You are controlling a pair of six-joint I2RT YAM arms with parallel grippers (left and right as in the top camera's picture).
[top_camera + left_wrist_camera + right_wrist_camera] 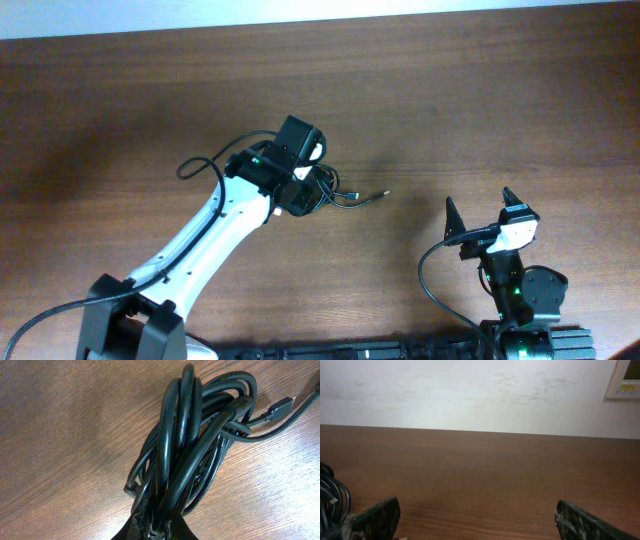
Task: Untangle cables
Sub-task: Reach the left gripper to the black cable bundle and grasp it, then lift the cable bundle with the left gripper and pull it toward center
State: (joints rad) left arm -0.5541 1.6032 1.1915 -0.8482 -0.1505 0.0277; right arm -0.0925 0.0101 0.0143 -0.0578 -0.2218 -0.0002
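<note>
Wooden table [120,100], bundled black cables [170,445]

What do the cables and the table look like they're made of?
Cables: black rubber or plastic jacket, smooth and semi-gloss; light glints along the curves. Table: brown wood or wood-look laminate, fairly matte; grain streaks show, but I cannot tell which of the two it is.

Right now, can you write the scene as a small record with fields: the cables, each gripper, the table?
cables: black, tangled in one bundle, not yet separated
plug: metal-tipped end, sticks out of the bundle on the side of the right arm
left gripper: shut on the bundle
right gripper: open, empty, apart from the cables
table: brown wood
</note>
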